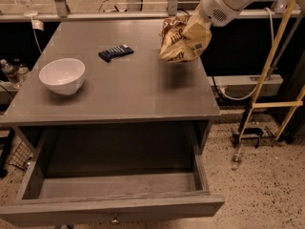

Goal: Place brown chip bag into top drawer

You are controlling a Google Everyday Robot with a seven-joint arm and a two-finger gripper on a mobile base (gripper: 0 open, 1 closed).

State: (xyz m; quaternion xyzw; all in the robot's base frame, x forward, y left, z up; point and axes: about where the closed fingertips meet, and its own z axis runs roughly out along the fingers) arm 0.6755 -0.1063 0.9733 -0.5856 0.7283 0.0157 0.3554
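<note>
Camera view: your gripper is at top right, above the table's far right part, clamped on the brown chip bag. The bag hangs clear of the tabletop, w/ its shadow beneath. Top drawer stands pulled open at the front, knob at bottom centre. White bowl sits left, dark blue bar behind it, both well apart from the bag.
</note>
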